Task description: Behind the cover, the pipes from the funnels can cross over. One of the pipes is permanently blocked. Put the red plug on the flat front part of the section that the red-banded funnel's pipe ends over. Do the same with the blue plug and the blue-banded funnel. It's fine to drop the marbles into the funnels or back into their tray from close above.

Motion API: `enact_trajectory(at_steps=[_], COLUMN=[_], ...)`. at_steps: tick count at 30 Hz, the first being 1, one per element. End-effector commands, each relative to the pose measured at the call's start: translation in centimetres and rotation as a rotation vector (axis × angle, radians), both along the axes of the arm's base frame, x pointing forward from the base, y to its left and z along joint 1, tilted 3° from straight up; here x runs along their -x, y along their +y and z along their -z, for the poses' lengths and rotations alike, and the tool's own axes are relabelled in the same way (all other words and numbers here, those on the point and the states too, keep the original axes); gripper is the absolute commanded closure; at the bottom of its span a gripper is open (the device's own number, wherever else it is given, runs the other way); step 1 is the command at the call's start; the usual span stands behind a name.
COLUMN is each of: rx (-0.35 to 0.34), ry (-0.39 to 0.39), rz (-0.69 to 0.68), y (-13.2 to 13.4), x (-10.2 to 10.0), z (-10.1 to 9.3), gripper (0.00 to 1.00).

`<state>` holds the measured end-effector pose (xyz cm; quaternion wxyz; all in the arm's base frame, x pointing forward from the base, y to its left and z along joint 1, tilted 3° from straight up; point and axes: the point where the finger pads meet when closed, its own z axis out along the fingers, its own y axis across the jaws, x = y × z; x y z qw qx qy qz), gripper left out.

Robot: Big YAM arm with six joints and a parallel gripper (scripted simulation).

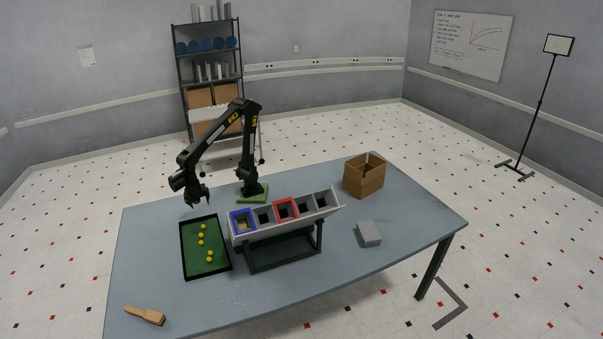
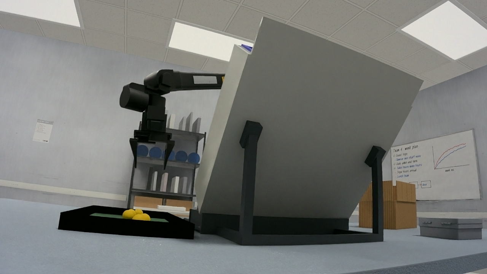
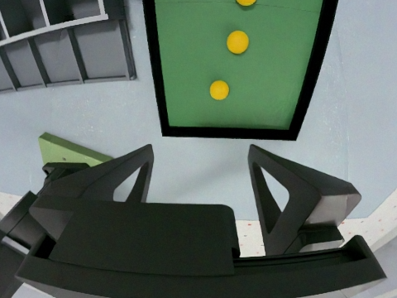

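Observation:
My gripper (image 1: pixel 197 204) (image 2: pixel 149 164) (image 3: pixel 200 151) is open and empty. It hangs above the table just behind the far end of the black tray (image 1: pixel 182 248) (image 2: pixel 119 226) (image 3: pixel 153 74) with the green floor. Several yellow marbles (image 1: pixel 200 242) (image 2: pixel 136 215) (image 3: pixel 219 89) lie in the tray. Right of it stands the funnel rack with a blue-banded funnel (image 1: pixel 243 220), showing tan inside, and a red-banded funnel (image 1: pixel 285 209). Its grey cover (image 2: pixel 299 136) hides the pipes. The grey divided sections (image 3: pixel 101 50) show at the top left of the wrist view. No plug is in view.
The arm's green base (image 1: pixel 252 193) (image 3: pixel 62 151) stands behind the rack. A cardboard box (image 1: pixel 364 174) (image 2: pixel 388 204) and a grey case (image 1: pixel 369 233) (image 2: pixel 449 227) are to the right. A wooden brush (image 1: pixel 144 314) lies at the table's front left corner.

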<state>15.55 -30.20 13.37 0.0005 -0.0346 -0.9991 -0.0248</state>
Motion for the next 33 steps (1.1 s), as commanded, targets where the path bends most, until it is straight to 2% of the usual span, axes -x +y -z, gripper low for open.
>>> enact_trajectory(at_steps=[1, 10, 25, 33], rx=[0.063, 0.086, 0.047, 0.062], ry=[-0.034, -0.048, -0.025, -0.033], rz=[-0.005, -0.013, -0.006, -0.008], y=[-1.95, -1.96, -1.96, -1.97], x=[-0.8, -0.83, -0.78, -0.8], z=[-1.82, -1.82, -1.84, -1.84], gripper=[0.2, 0.2, 0.2, 0.2])
